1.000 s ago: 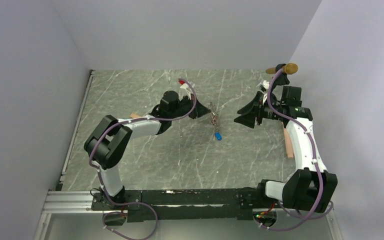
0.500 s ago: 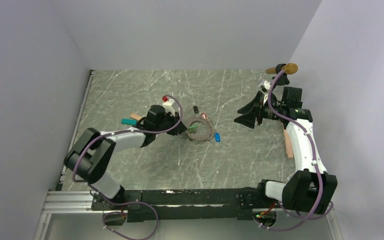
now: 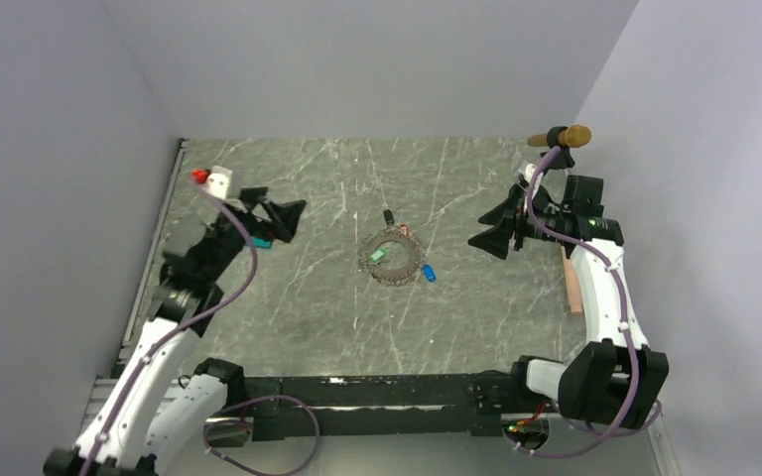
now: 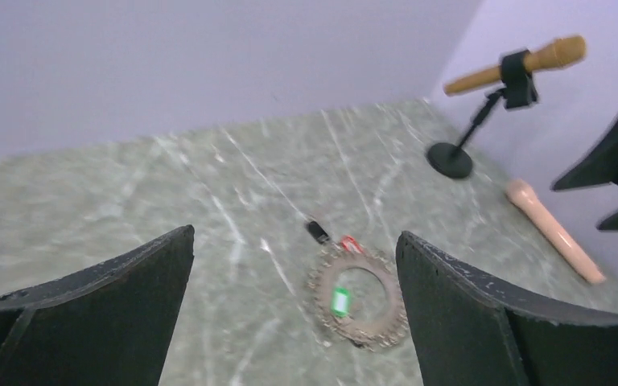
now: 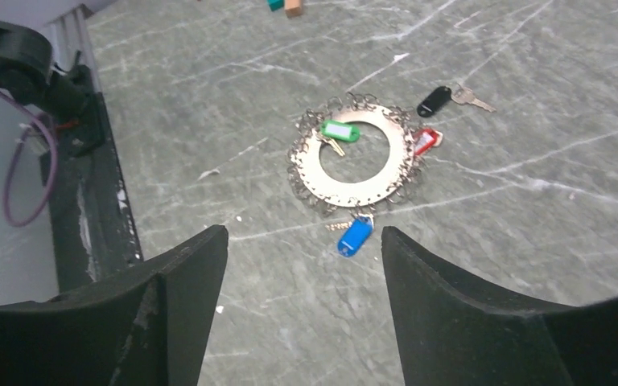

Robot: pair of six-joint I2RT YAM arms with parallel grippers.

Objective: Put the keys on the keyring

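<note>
Left end effector (image 3: 278, 216) hangs wide open and holds nothing, high over the far-left part of the surface (image 3: 308, 317). A second ago we see it at the middle, gripping the keyring on edge. Half a second ago it is laying the ring down. Now it has let go and pulled well away.

We see the keyring (image 3: 407, 260) lying flat at mid-surface. The green key (image 3: 379, 255) rests over the ring's left inner edge, its tag partly in the hole. We cannot tell whether it is threaded on. The blue key (image 3: 429, 272) lies just outside the near-right rim, beside the fringe and not on the ring. We judge the task at most half done, with the blue key the likely next target.

Right end effector (image 3: 491, 230) is also spread wide and empty, hovering to the right of the ring and looking down at it.

A red tag (image 5: 424, 141) sits at the ring's far-right rim, and a black key (image 5: 434, 100) lies just beyond. Bare surface surrounds the ring on its near and left sides. Walls close the left, back and right edges, and a microphone (image 3: 561, 136) stands in the far-right corner.
</note>
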